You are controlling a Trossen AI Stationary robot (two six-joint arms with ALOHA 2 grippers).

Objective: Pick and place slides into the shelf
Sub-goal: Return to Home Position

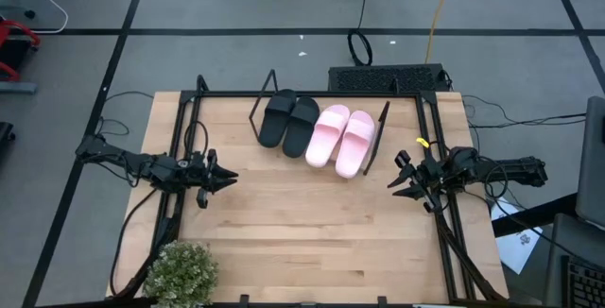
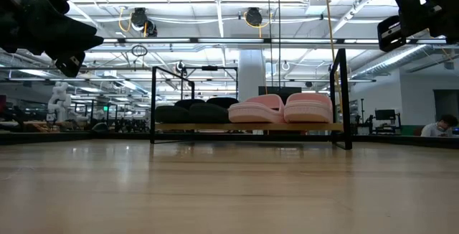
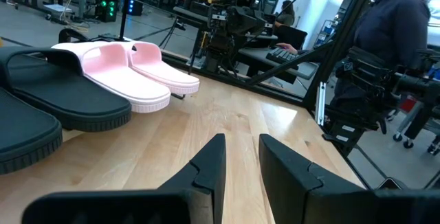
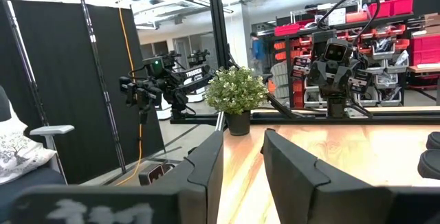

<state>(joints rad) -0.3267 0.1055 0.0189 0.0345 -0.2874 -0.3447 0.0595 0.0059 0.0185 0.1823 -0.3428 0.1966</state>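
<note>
The black pair of slides (image 1: 286, 119) and the pink pair of slides (image 1: 341, 140) lie side by side on the slanted wood shelf (image 1: 324, 127) at the table's far middle, soles down; the low view shows the shelf board (image 2: 247, 127) under the black slides (image 2: 197, 111) and pink slides (image 2: 283, 109). My left gripper (image 1: 227, 176) hovers above the table near the left side, open and holding nothing. My right gripper (image 1: 397, 178) hovers near the right side, open and holding nothing. The left wrist view shows the pink slides (image 3: 130, 69) and black slides (image 3: 48, 104) beyond my fingers.
A small potted plant (image 1: 180, 272) stands at the table's near left corner. Black metal frame rails (image 1: 180, 147) run along the table's left, right and far edges. A person (image 3: 385, 31) stands beyond the table's right side. Bare wood lies between the two grippers.
</note>
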